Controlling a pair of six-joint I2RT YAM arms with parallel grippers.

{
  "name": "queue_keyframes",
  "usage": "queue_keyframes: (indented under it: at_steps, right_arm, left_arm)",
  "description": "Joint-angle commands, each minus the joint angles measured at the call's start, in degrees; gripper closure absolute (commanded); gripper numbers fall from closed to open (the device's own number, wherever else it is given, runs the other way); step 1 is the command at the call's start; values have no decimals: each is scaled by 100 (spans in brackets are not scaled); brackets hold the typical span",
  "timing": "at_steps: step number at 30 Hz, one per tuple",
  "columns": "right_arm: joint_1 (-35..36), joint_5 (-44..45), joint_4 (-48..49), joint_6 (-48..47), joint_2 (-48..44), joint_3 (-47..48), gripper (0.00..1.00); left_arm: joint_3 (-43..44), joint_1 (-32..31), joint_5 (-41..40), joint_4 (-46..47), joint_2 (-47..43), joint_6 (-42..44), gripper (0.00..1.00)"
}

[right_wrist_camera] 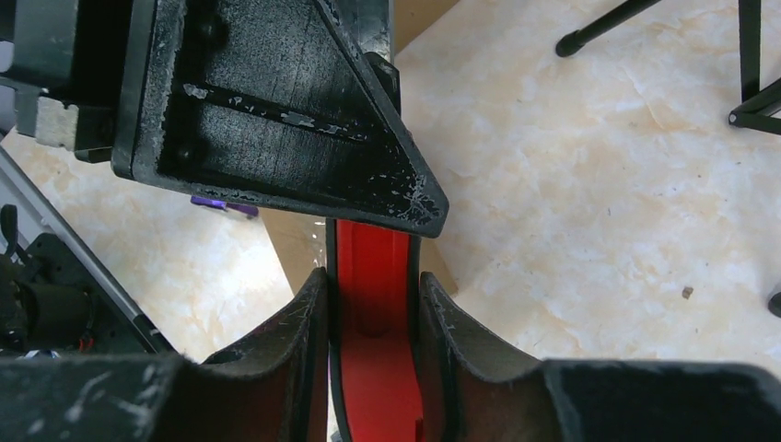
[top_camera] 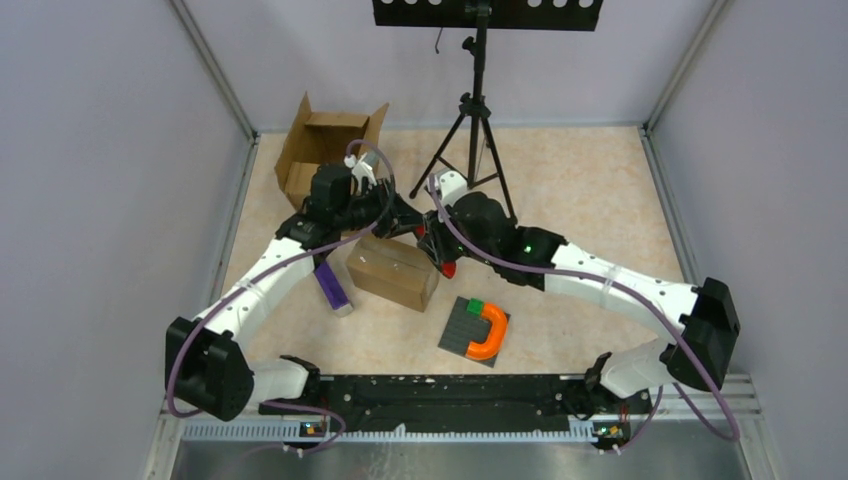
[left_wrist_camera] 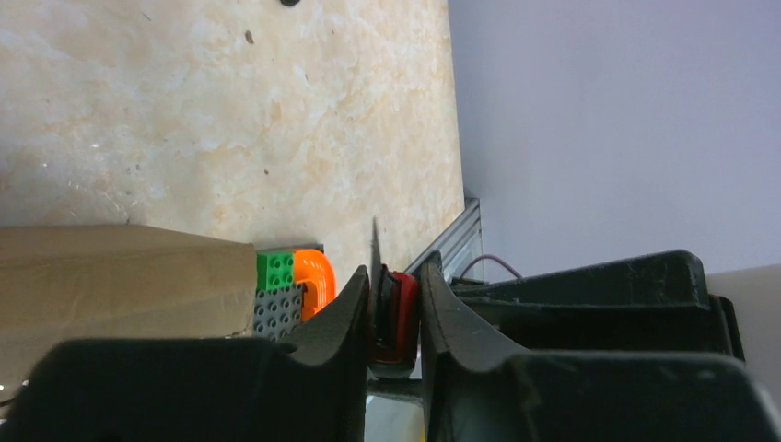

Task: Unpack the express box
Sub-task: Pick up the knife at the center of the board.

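The closed express box (top_camera: 392,272) lies flat on the worktop (top_camera: 580,190), near its middle, under both wrists. Just above its far right corner the right tool (right_wrist_camera: 368,285) is clamped on a red cutter (right_wrist_camera: 367,313). The left tool (left_wrist_camera: 394,276) meets it there, its fingers (left_wrist_camera: 345,308) narrowed against the same cutter, seemingly touching both sides. A purple block (top_camera: 332,287) lies beside the box's left end. An open carton (top_camera: 325,150) stands behind, and a grey brick plate (top_camera: 462,328) lies in front.
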Motion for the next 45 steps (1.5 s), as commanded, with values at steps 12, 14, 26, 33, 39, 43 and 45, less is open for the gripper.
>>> queue_keyframes:
  at_steps: [12,14,26,33,39,43,45]
  right_arm:
    - [1409,2998,159,-1776,-66,-44,36]
    - [1609,3391,227,-2064,48,-105,40]
    - [1918,4620,800,-3114,784,-199,48]
    - [1912,4960,1545,-3721,785,-470,77]
    - [1913,4874,1648,-3891,621,-402,100]
    - [1880,4219,349,-3123,241,-63,100]
    - [1839,3683,-402,-2689,1,69,100]
  left_arm:
    - [756,11,-409,-995,178,-412,100]
    - [879,19,-521,-1180,180,-449,100]
    - [958,19,-599,-1464,89,-685,100]
    - [909,18,-649,-1515,-147,-591,95]
    - [1022,24,-545,-1454,-244,-287,54]
    - [1572,24,-721,-1709,-274,679,2]
    - [1878,19,-976,-1939,-350,1268,2]
